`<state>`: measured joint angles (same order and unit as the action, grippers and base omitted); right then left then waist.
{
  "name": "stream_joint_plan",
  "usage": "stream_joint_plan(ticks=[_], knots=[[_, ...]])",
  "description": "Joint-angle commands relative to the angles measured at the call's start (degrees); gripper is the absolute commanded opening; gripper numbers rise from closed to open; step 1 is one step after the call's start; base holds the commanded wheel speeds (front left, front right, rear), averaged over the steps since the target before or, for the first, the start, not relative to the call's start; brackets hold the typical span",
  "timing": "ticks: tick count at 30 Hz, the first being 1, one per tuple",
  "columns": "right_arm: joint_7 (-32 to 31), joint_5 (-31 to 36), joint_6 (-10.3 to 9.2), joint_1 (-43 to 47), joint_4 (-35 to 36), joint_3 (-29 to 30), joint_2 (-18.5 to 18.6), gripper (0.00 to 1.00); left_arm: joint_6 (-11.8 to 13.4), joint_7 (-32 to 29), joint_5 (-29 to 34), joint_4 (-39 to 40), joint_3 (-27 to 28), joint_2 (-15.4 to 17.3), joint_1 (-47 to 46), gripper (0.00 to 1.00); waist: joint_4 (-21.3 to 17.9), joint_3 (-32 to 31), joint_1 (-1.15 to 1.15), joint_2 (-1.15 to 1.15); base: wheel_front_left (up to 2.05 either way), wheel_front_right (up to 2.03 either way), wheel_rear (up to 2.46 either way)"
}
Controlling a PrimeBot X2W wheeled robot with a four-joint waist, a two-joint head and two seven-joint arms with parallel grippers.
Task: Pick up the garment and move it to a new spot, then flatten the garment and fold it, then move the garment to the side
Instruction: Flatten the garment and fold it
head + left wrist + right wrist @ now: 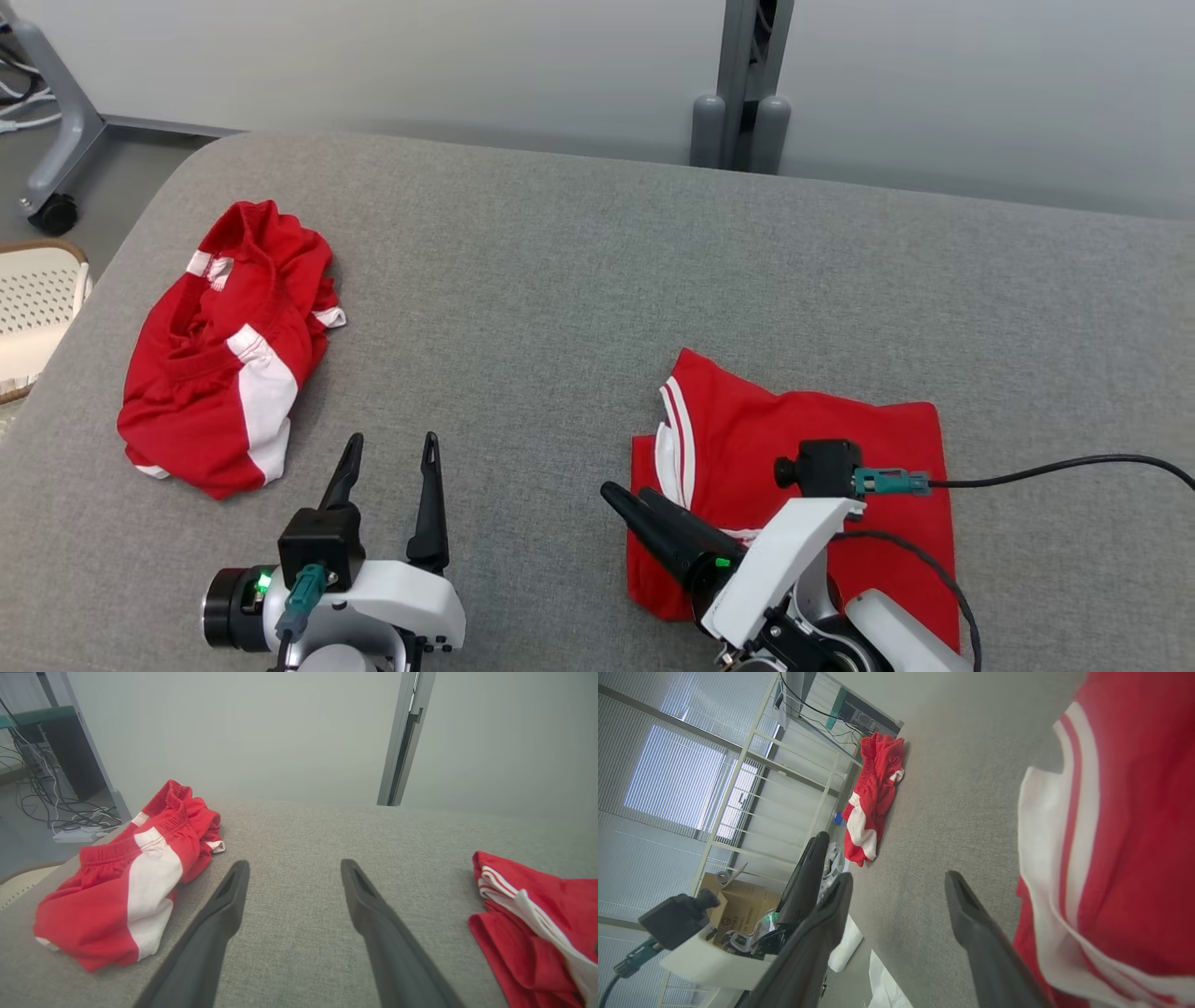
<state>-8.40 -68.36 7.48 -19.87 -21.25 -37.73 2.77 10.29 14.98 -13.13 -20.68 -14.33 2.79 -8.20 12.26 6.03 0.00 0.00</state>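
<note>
On the right of the grey table (560, 280) the folded red garment (840, 439) lies flat, with the right pincer (624, 493) wide and empty over its left edge. The left pincer (392, 439) hovers wide above bare table. Folding is not quite done, and the move aside is still to come; next, the right pincer should close on that edge and straighten it. Two garments in all, the crumpled garment (224, 364) far left; two pincers.

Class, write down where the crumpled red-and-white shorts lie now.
Head view: the crumpled shorts lie on the left side of the grey surface, just beyond the left tool, apart from the folded red garment.
</note>
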Motion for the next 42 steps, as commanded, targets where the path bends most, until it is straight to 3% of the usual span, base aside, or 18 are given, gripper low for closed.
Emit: stream_joint_plan(ticks=[1,5,10,20,25,27,29,34,38,42], knots=[[-0.19,-0.45,0.03,0.44,0.87,0.11,0.33,1.0,-0.14,0.15,0.42,-0.11,0.36,0.24,0.71,1.0,-0.68,-0.89,0.0,0.0,0.0,0.0,0.0],[-0.4,-0.61,0.04,-0.12,4.67,1.24,0.57,1.0,-0.73,0.15,1.13,-0.31,1.16,0.21,1.34,1.0,-2.19,-2.39,0.0,0.0,0.0,0.0,0.0],[2.69,3.37,0.04,-0.97,6.29,5.08,4.38,1.0,-1.35,0.15,1.91,-0.43,1.97,0.22,1.83,1.0,-3.85,-4.08,0.0,0.0,0.0,0.0,0.0],[17.8,26.09,0.04,-2.99,2.09,11.32,14.74,1.0,-2.35,0.15,3.13,1.06,3.75,0.23,2.83,1.0,-7.15,-5.91,0.0,0.0,0.0,0.0,0.0],[22.91,41.44,0.04,-2.16,-1.24,16.78,16.81,1.0,-2.33,0.15,3.13,3.3,4.33,0.23,2.52,1.0,-8.28,-5.79,0.0,0.0,0.0,0.0,0.0],[23.33,43.92,0.02,-1.43,-1.61,18.67,16.28,1.0,-2.21,0.15,3.14,3.8,4.35,0.21,2.53,1.0,-8.46,-5.78,0.0,0.0,0.0,0.0,0.0],[23.65,47.25,0.02,0.26,-2.36,24.44,13.73,1.0,-2.05,0.15,3.05,4.66,4.64,0.25,2.73,1.0,-8.92,-5.77,0.0,0.0,0.0,0.0,0.0],[23.6,62.75,0.02,6.96,3.75,32.06,10.26,1.0,-1.46,0.15,3.03,6.16,4.15,0.24,2.88,1.0,-9.31,-5.63,0.0,0.0,0.0,0.0,0.0],[23.62,66.16,0.02,11.9,6.49,37.07,6.23,1.0,-1.17,0.15,2.36,6.97,3.69,0.22,3.07,1.0,-9.38,-5.66,0.0,0.0,0.0,0.0,0.0],[23.64,67.15,0.01,15.77,6.82,38.51,3.96,1.0,-2.15,0.15,1.8,7.39,3.17,0.22,4.15,1.0,-9.36,-5.72,0.0,0.0,0.0,0.0,0.0]])
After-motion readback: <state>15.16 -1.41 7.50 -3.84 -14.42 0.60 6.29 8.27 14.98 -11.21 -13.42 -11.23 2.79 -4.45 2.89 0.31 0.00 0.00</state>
